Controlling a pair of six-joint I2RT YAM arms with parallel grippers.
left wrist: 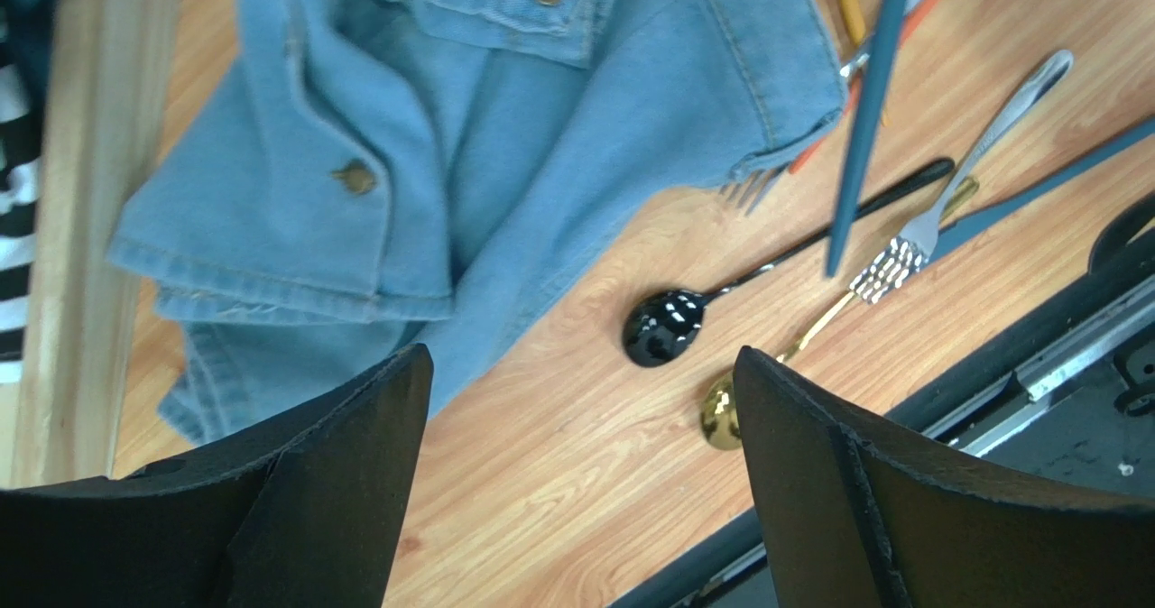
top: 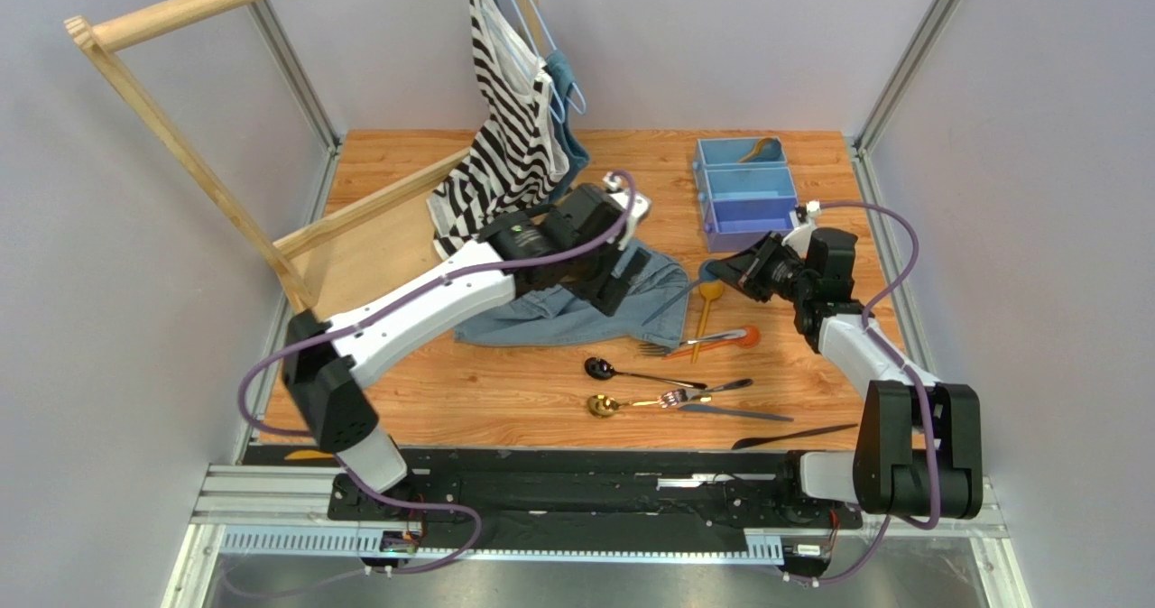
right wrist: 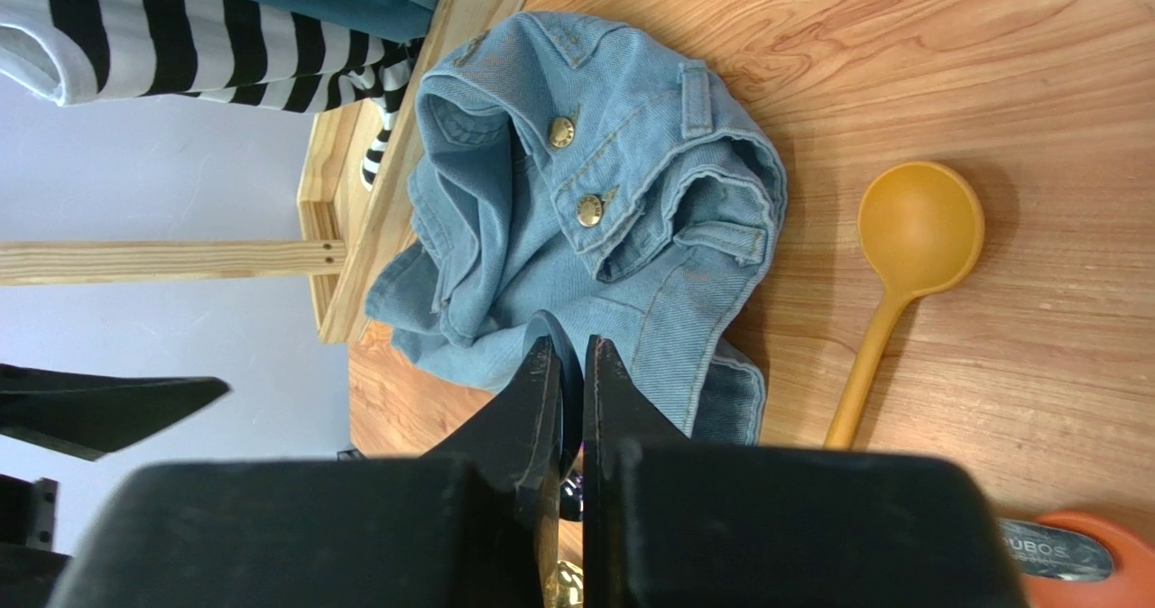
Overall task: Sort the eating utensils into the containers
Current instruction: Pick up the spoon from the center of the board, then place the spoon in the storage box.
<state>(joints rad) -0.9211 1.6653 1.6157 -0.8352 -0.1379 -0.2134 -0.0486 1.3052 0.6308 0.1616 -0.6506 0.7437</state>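
Note:
My right gripper is shut on a blue spoon, whose handle hangs down above the table. My left gripper is open, nothing between its fingers, over bare wood at the hem of a denim jacket. On the table lie a yellow spoon, an orange spoon, a black spoon, a gold spoon, a silver fork and dark knives. The light blue tray stands at the back right with one spoon in its far compartment.
The crumpled denim jacket covers the table's middle and the neck of another fork. A striped shirt hangs from a wooden rack at the back left. A black rail runs along the near edge.

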